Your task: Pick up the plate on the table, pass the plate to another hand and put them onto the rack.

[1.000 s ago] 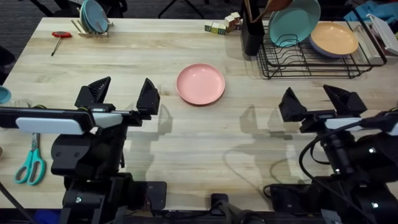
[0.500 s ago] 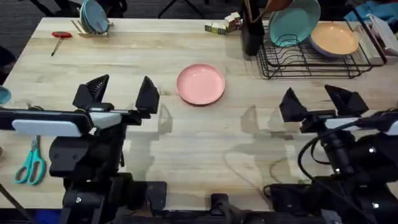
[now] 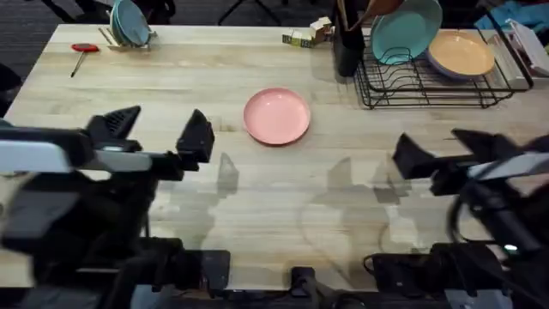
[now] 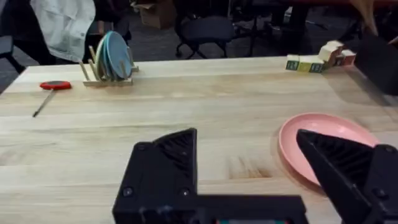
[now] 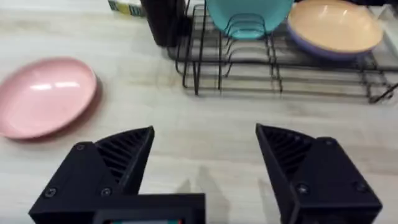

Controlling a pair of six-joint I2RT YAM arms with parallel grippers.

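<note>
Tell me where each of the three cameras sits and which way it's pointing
Overhead: above the arms' bases, looking down and forward over the table; left gripper and right gripper show, both open.
Left wrist: behind the left gripper, facing the plate and the small wooden rack.
Right wrist: behind the right gripper, facing the rack.
All three share the plate.

The plate (image 3: 276,116) is plain pink and the table (image 3: 257,197) is pale wood with plank lines. The rack (image 3: 429,84) is black wire and holds a teal plate (image 3: 403,33) and a pale orange plate (image 3: 461,53). Both grippers have black fingers, and the scissors (image 3: 41,225) have teal handles.
</note>
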